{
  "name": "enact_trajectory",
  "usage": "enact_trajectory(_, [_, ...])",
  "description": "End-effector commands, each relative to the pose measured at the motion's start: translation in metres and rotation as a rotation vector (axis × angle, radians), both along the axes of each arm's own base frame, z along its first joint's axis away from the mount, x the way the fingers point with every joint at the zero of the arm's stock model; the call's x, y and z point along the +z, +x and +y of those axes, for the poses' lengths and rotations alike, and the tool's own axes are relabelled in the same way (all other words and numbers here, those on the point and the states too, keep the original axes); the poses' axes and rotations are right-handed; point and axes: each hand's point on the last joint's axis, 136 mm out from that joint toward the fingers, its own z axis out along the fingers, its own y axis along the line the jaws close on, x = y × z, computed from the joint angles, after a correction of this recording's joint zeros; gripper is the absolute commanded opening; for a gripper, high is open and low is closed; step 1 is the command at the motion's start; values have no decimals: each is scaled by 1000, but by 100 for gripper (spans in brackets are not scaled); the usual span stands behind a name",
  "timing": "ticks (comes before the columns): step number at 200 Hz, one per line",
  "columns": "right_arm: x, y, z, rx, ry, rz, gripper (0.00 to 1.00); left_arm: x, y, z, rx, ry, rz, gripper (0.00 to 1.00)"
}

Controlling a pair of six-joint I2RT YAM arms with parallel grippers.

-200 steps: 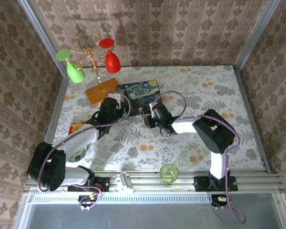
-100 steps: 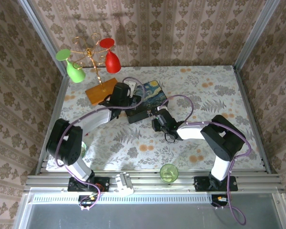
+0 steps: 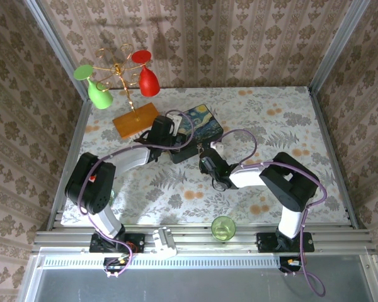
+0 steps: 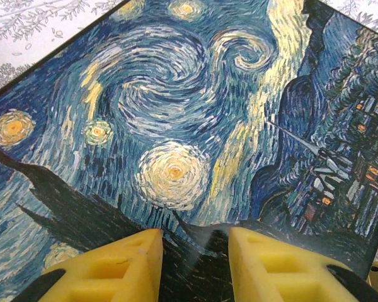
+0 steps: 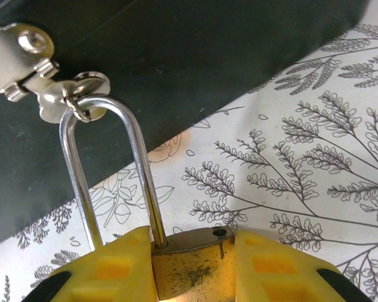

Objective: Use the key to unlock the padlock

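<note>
Arms both fold inward toward the table's middle and meet at the starry-night box [image 3: 201, 123]. The right gripper [image 5: 194, 245] is clamped on the brass padlock [image 5: 186, 274], with a yellow finger on each side of its body. The silver shackle [image 5: 107, 163] runs up from the padlock through the ring of the box's latch [image 5: 31, 60] on the dark front wall, just above the fern-print tablecloth [image 5: 290, 157]. The left gripper [image 4: 192, 242] sits low over the painted lid, jaws parted with nothing between them; whether its tips touch the lid cannot be told. The box is shut and its inside is hidden. Behind it a wire rack [image 3: 116, 72] on a wooden base [image 3: 135, 119] holds a green glass [image 3: 97, 94] and a red glass [image 3: 149, 80]. A green cup [image 3: 223, 228] stands near the arms' bases.
</note>
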Motion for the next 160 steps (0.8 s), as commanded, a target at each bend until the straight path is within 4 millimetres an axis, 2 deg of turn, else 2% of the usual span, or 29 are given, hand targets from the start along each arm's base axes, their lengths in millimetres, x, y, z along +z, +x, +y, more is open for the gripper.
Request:
enact_trajectory(1, [15,16,-6,-153,61,-73,0,-37,-26,10,-12,61,99,33])
enact_trajectory(17, [17,13,-2,-173,78,-78,0,-43,-30,12,-10,62,108,31])
enact_trajectory(51, [8,17,3,-167,106,-67,0,-47,-34,12,-21,66,102,29])
enact_trajectory(93, [24,26,-7,-211,258,-132,0,-46,-38,11,-52,76,90,28])
enact_trajectory(110, [32,32,5,-208,318,-158,0,-48,-39,10,-62,77,89,28])
enact_trajectory(130, [29,34,18,-228,378,-149,0,-51,-41,11,-73,81,89,28])
enact_trajectory(160, [26,36,18,-302,434,-165,0,-51,-46,7,-101,65,84,28])
